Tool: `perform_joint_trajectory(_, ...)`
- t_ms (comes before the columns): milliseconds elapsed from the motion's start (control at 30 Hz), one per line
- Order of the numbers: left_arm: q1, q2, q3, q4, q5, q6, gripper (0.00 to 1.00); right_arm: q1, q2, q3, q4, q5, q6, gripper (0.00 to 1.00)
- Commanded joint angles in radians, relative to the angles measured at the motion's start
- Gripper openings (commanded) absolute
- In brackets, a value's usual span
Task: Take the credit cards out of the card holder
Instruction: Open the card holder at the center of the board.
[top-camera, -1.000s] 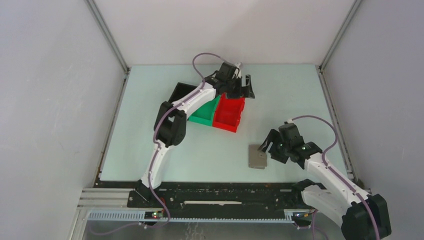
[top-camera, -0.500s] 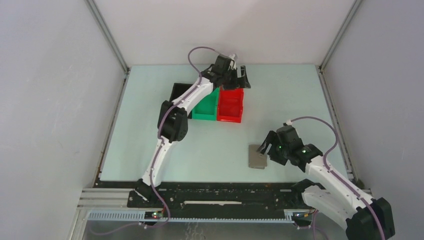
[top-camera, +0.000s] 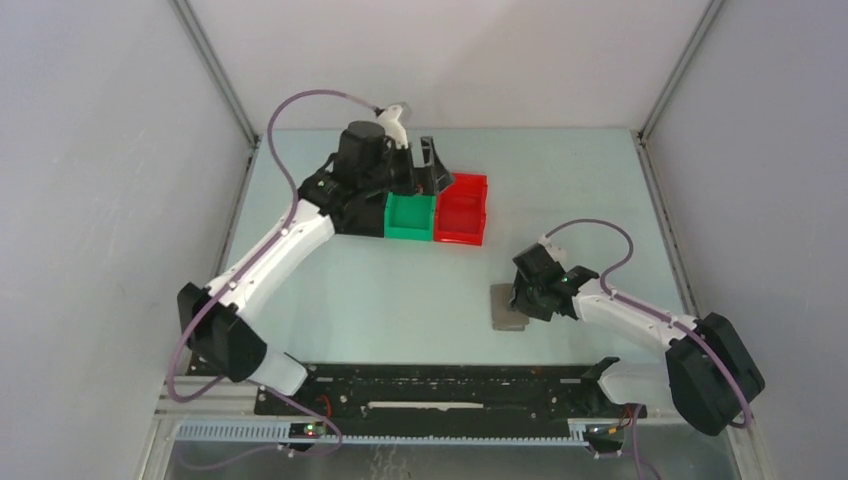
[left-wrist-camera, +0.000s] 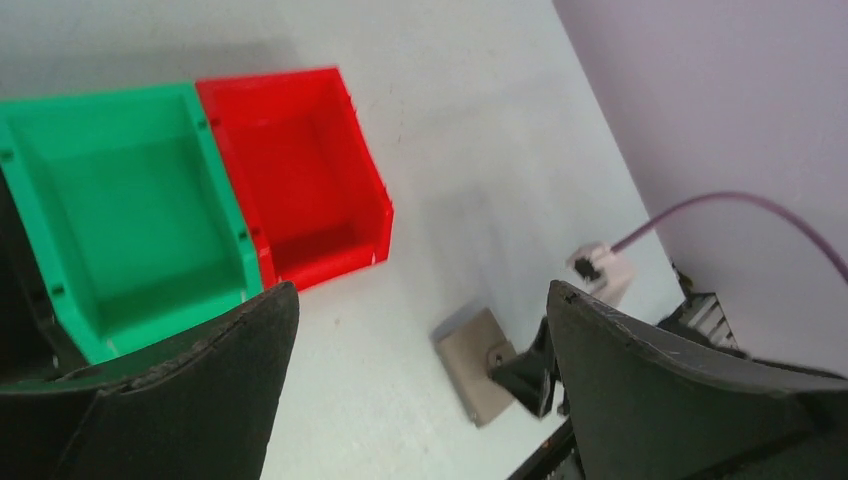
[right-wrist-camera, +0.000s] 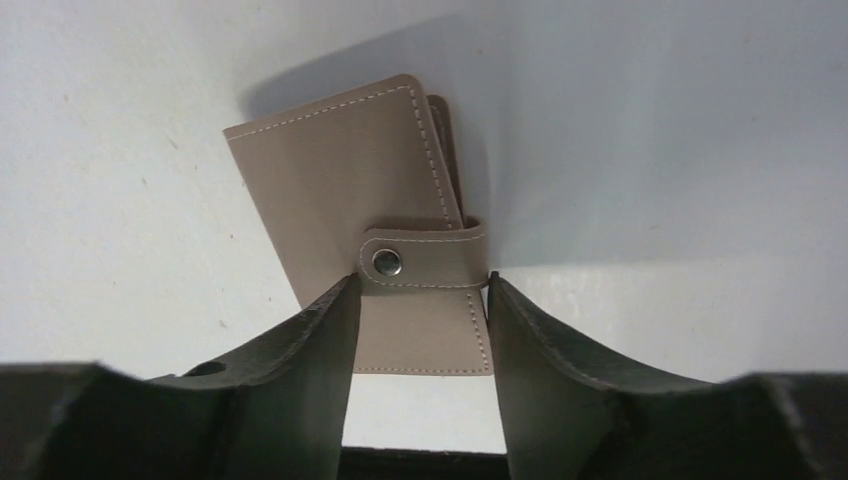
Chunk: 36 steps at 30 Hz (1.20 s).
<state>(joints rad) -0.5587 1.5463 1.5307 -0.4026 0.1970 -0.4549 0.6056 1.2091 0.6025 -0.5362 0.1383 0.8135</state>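
1. Where the right wrist camera looks down, the holder (right-wrist-camera: 340, 190) lies flat on the table (right-wrist-camera: 120, 120), folded shut. Its near end sits between the two fingers of the right claw (right-wrist-camera: 422, 300).
2. A tab (right-wrist-camera: 440, 245) wraps round the holder's right edge and is fastened on top by a round metal snap (right-wrist-camera: 387, 262). Tab and snap sit in the gap just at the fingertips.
3. The claw's left finger covers the holder's near left corner. The right finger's inner face lies along the right edge, just below the tab.
4. The right jaws stand part-way apart, astride the holder. I cannot tell whether they press on it or only flank it.
5. Pale stitching runs along the holder's edges and round the tab. A second layer of the same tan shows past the far right edge.
6. From above, the holder (top-camera: 507, 310) is at the near right of the table, with the right claw (top-camera: 522, 300) over its right side.
7. The left claw (left-wrist-camera: 420, 300) has its jaws spread wide and holds nothing. It hangs over the green bin (left-wrist-camera: 130, 220) and red bin (left-wrist-camera: 300, 170), which stand touching side by side, well apart from the holder.
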Motion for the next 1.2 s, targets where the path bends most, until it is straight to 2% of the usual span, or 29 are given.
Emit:
perform_joint_trajectory(0,-0.004,-0.08,-0.203,0.008,-0.027,-0.03,0.99,0.01,0.055,0.037,0.047,0.103,-0.027,0.53)
perform_joint_trajectory(67,-0.004,-0.131,-0.279,0.006,-0.017,-0.036,0.99,0.009,0.097,0.051,0.054,0.093,-0.027,0.45)
perform_joint_trajectory(133,-0.003,-0.181,-0.348,-0.002,-0.009,-0.037,0.99,0.014,0.126,0.058,0.06,0.088,-0.027,0.43)
perform_joint_trajectory(200,-0.004,-0.226,-0.407,-0.011,-0.012,-0.034,0.99,0.018,0.141,0.063,0.055,0.1,-0.033,0.51)
perform_joint_trajectory(267,-0.005,-0.266,-0.451,-0.022,-0.018,-0.03,0.99,0.029,0.161,0.077,0.034,0.14,-0.046,0.63)
perform_joint_trajectory(400,-0.008,-0.283,-0.515,-0.027,-0.002,-0.041,1.0,0.049,0.195,0.119,0.009,0.22,-0.081,0.65)
perform_joint_trajectory(467,-0.012,-0.28,-0.538,-0.027,0.003,-0.046,0.99,0.059,0.213,0.149,-0.007,0.252,-0.1,0.64)
perform_joint_trajectory(633,-0.028,-0.264,-0.558,-0.025,-0.006,-0.051,0.99,0.086,0.282,0.238,-0.056,0.297,-0.14,0.54)
perform_joint_trajectory(833,-0.037,-0.259,-0.557,-0.016,-0.007,-0.062,0.99,0.108,0.295,0.25,-0.023,0.292,-0.147,0.47)
perform_joint_trajectory(1167,-0.056,-0.231,-0.554,-0.007,0.004,-0.07,0.99,0.109,0.312,0.28,0.002,0.343,-0.17,0.5)
